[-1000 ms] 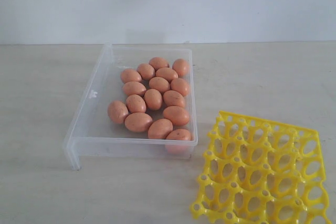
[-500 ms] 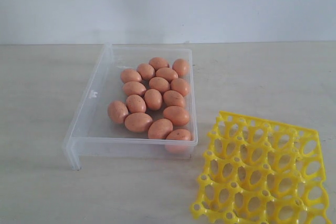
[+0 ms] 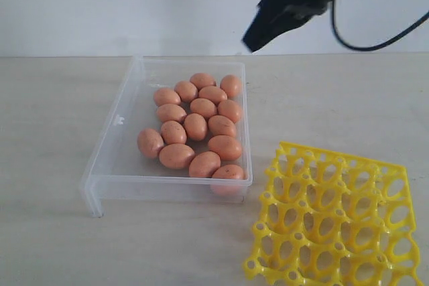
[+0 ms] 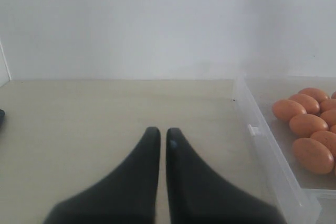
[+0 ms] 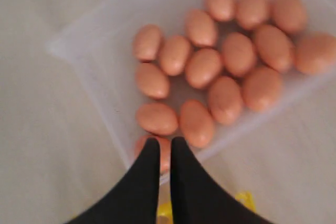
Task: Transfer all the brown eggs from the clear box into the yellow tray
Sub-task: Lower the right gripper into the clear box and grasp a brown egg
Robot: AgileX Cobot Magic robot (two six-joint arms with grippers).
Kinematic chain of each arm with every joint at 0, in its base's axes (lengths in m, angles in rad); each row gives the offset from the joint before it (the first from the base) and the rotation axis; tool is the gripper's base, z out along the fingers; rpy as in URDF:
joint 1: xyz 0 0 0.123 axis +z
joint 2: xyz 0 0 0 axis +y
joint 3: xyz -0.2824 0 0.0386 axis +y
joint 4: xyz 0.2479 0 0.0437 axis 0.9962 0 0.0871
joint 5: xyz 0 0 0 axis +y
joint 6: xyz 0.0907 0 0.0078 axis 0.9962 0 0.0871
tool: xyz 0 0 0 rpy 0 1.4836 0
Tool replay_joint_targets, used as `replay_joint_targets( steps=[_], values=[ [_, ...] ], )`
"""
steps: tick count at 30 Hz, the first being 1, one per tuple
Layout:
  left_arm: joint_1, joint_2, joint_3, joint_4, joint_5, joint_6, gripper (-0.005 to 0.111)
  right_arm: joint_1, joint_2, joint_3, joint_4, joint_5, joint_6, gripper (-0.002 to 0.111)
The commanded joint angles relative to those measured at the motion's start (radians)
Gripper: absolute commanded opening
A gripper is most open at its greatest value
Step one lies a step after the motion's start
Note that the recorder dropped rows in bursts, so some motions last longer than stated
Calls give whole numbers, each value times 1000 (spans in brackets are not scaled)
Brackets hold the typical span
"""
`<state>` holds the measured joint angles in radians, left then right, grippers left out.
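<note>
Several brown eggs lie clustered in the right half of the clear box on the table. The yellow tray sits at the front right with all visible cups bare. My right gripper hangs high above the box's far right corner, shut and holding nothing; its wrist view looks down on the brown eggs past its shut tips. My left gripper is shut on nothing, well above bare table beside the clear box; it does not show in the exterior view.
A pale wall rises behind the table. Black cables trail from the right arm at the top right. Bare tabletop lies to the left of the box.
The right arm has come into the exterior view at the top right, above the box. The eggs, box and tray have not moved.
</note>
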<state>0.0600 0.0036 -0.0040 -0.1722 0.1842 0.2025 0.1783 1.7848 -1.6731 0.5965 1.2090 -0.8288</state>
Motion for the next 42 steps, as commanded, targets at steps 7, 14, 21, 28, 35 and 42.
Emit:
replay_joint_targets(
  steps=[7, 14, 21, 28, 35, 42],
  values=[
    [-1, -4, 4, 2, -5, 0, 4, 380, 184, -4, -370, -197, -174, 1],
    [-1, -4, 4, 2, -5, 0, 4, 425, 270, -4, -405, -240, -176, 2],
    [-1, -4, 4, 2, -5, 0, 4, 425, 272, -4, -400, -300, -246, 58],
    [-1, -4, 4, 2, -5, 0, 4, 425, 353, -4, -393, -511, -240, 58],
    [-1, -4, 4, 2, -5, 0, 4, 419, 366, -3, -398, -487, -228, 58],
    [-1, -4, 4, 2, -5, 0, 4, 409, 413, -3, -403, -481, -226, 58]
  ],
)
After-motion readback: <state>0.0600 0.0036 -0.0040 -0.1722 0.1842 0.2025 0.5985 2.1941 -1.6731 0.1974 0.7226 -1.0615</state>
